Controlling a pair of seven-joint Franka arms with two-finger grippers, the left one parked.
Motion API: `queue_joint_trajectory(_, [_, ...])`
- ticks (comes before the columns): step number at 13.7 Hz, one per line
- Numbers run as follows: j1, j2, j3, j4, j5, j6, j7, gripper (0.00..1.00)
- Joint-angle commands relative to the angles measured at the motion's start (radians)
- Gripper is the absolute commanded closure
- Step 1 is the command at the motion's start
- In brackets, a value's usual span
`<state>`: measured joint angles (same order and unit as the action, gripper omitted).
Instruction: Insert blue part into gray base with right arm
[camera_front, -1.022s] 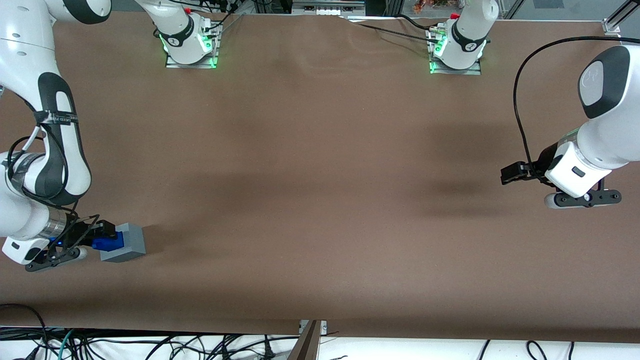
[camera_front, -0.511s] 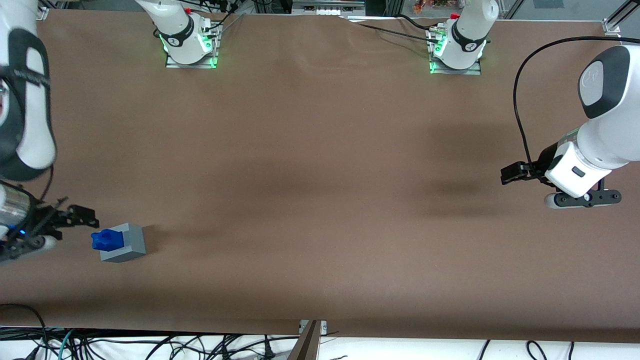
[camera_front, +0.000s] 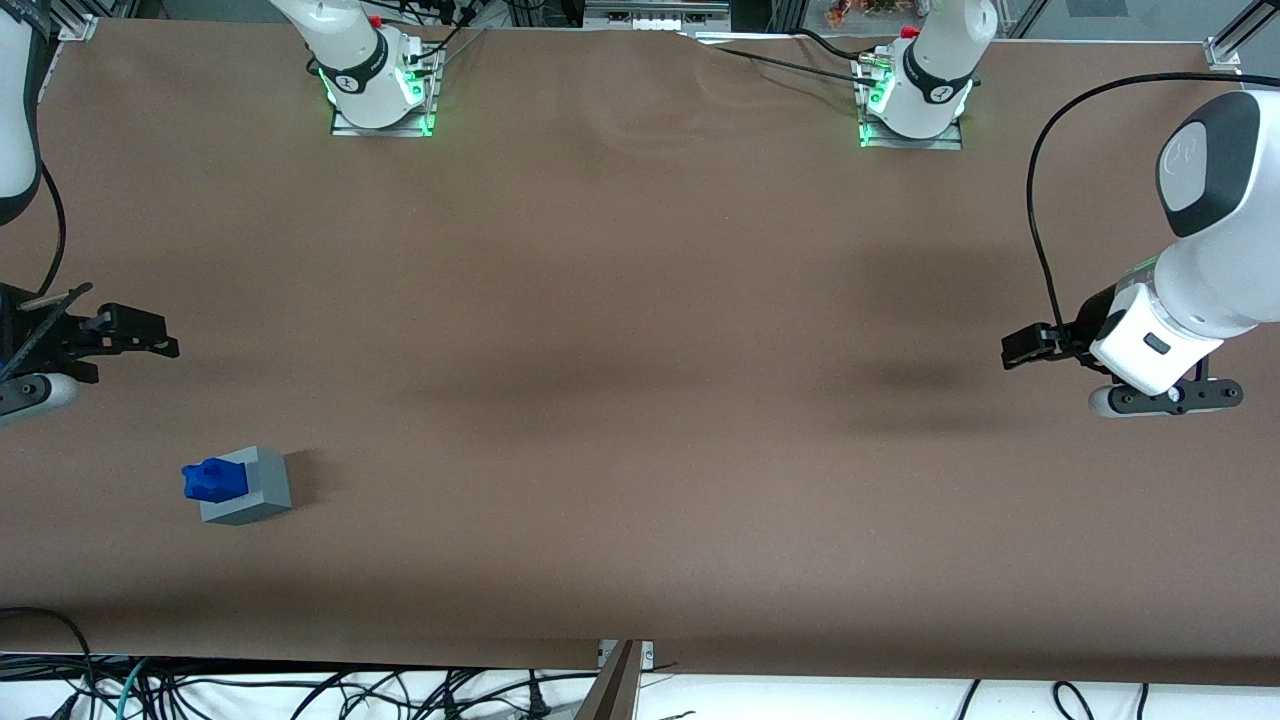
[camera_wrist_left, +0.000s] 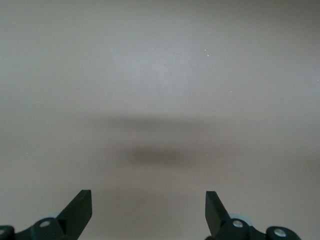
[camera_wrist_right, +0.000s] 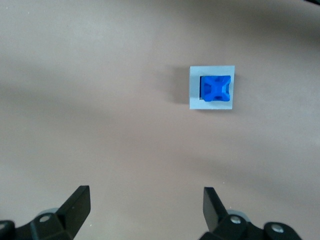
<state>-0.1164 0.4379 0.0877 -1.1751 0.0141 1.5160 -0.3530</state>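
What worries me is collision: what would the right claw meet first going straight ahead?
Probably bare table, though depth is unclear: the open claw, hanging above the table, aims aside of the gray base and blue part.

My brown surface (camera_front: 640, 330) carries the gray base (camera_front: 262, 487), resting toward my working arm's end with the blue part (camera_front: 213, 480) seated in its hole and sticking out. My pincer (camera_front: 150, 335) hangs spread wide above the surface, well apart from the base.
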Motion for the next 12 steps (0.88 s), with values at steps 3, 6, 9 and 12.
queue_joint_trajectory(3, [0.037, -0.097, 0.0, -0.053, -0.08, 0.021, 0.009, 0.0])
queue_joint_trajectory(6, [0.034, -0.211, -0.006, -0.174, -0.08, 0.119, 0.006, 0.0])
queue_joint_trajectory(9, [0.047, -0.26, -0.008, -0.25, -0.083, 0.152, 0.02, 0.0])
queue_joint_trajectory(12, [0.05, -0.317, -0.009, -0.323, -0.085, 0.148, 0.152, 0.0])
